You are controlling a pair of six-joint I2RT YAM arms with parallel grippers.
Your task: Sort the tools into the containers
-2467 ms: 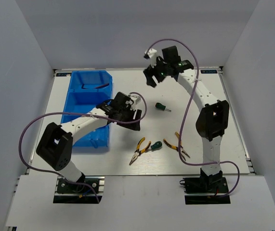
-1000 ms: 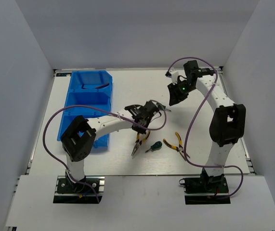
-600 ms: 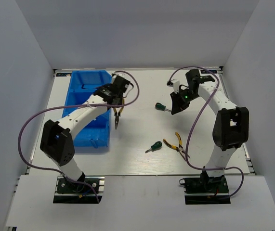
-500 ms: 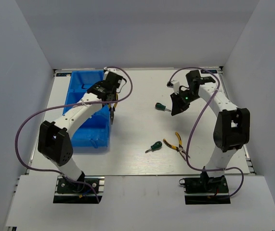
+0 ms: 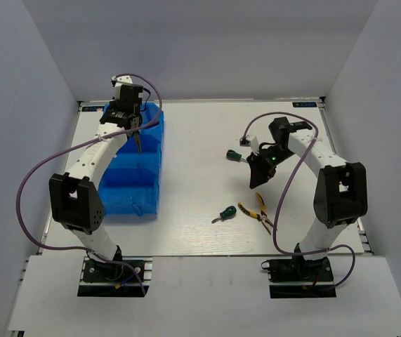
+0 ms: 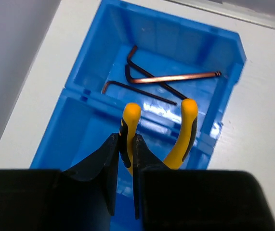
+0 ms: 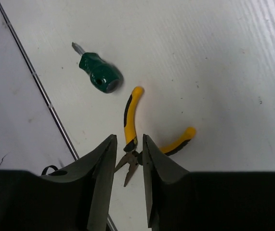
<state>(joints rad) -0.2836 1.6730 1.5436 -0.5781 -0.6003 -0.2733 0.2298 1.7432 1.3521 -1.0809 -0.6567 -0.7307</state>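
My left gripper [image 6: 126, 144] is shut on one handle of yellow-and-black pliers [image 6: 185, 130]. It holds them above the blue containers [image 6: 79, 62], over the wall between the far compartment and the one beside it. Dark hex keys [image 6: 142, 82] lie in that far compartment. In the top view the left gripper [image 5: 135, 135] hangs over the bins [image 5: 151, 189] at the far left. My right gripper [image 7: 129, 144] is open above the table, its jaws framing the pivot of a second pair of pliers [image 7: 132, 115] lying flat [image 5: 258, 210]. A green screwdriver [image 7: 98, 77] lies close by.
Two green screwdrivers lie on the white table, one [image 5: 233, 156] left of the right wrist and one [image 5: 223, 213] left of the lying pliers. A metal rail [image 7: 41, 91] borders the table. Purple cables loop off both arms.
The left arm has carried its pliers from mid-table to above the far end of the bins. The right gripper has moved from the far screwdriver toward the lying pliers.
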